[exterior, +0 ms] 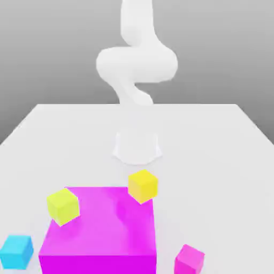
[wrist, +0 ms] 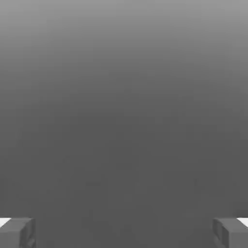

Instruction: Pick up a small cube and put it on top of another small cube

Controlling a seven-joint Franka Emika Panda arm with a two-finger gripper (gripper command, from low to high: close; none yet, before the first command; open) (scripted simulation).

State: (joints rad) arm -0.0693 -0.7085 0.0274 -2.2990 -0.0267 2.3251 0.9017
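Several small cubes lie near the front of the white table (exterior: 214, 139) in the exterior view. A yellow cube (exterior: 143, 185) sits at the far right corner of a large magenta block (exterior: 101, 230). A yellow-green cube (exterior: 63, 206) is at that block's left edge. A cyan cube (exterior: 16, 251) rests on the table at the exterior view's left, and a small magenta cube (exterior: 189, 259) at its right. The white arm (exterior: 136, 64) rises from its base behind them. In the hand view my gripper (wrist: 124, 232) is open, fingertips (wrist: 17, 232) far apart, with only grey background between them.
The large magenta block is much taller than the small cubes and takes up the front middle of the table. The arm's round base (exterior: 137, 145) stands just behind it.
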